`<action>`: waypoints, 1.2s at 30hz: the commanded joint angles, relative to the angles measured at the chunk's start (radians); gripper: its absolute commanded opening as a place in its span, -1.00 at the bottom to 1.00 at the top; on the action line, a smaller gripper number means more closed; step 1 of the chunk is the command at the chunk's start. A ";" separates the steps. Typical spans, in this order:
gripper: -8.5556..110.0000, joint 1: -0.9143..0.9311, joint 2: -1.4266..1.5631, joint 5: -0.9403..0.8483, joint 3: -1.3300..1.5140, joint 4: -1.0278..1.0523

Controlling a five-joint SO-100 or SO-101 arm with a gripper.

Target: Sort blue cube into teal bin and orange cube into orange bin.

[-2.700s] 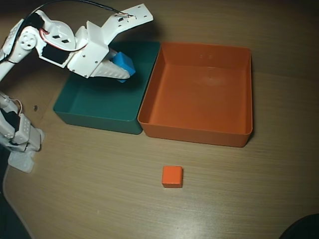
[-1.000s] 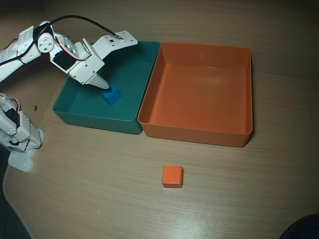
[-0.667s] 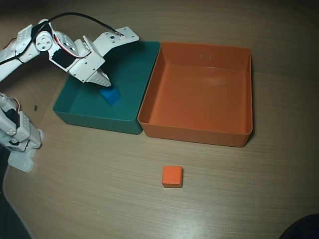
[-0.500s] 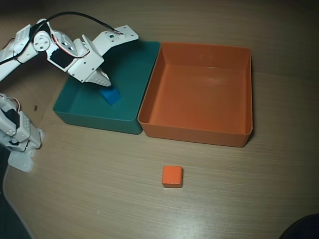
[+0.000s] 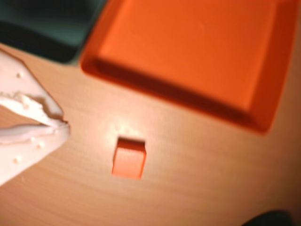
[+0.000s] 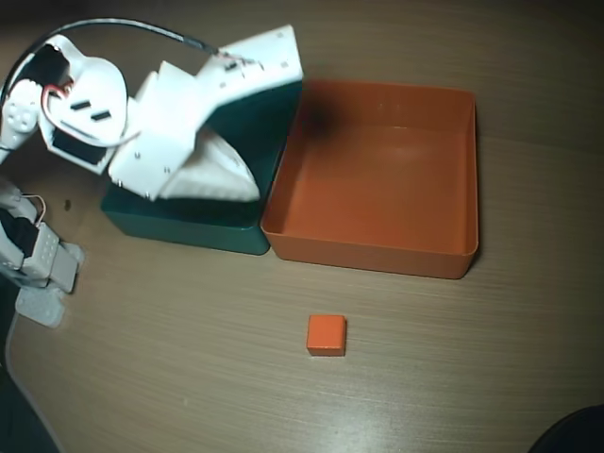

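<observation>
Wrist view
Claw (image 5: 63, 125): entered from the left edge, two pale rough-surfaced fingers (image 5: 28, 101) meeting at a point; drawn together, nothing between them.
Orange cube (image 5: 129, 158): lay on the table to the right of the claw tips and a little lower in the picture, near but apart; small, matte, plain faces, soft with blur.
Orange bin (image 5: 176, 92): above and right of the claw; a wide open tray with sloped walls and a smooth floor, nothing seen inside it.
Teal bin (image 5: 42, 40): only a dark corner showed, above the claw at the top left, touching the orange bin's corner.
Table (image 5: 211, 169): light wood grain, smooth.

Overhead view
Claw (image 6: 253, 192): large and raised toward the camera, white plastic with black slots and thin wires; its tip hung over the teal bin's right side, just beside the orange bin's left wall. How far the fingers stood apart could not be told here.
Teal bin (image 6: 179, 226): mostly hidden under the arm; dark plastic, front wall and upper right corner visible.
Blue cube: not visible in either view.
Orange bin (image 6: 377, 253): right of the claw, rectangular, glossy.
Orange cube (image 6: 327, 334): on the bare wood, well below and right of the claw, in front of the orange bin and apart from it.
Table (image 6: 189, 368): pale wood-grain surface.
</observation>
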 commanded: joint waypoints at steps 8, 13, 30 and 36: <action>-0.95 0.129 -0.302 -0.008 -0.368 -0.015; -0.94 0.150 -0.466 -0.009 -0.497 -0.015; -0.22 0.216 -0.690 -0.218 -0.588 -0.014; -0.22 0.218 -0.752 -0.225 -0.594 -0.014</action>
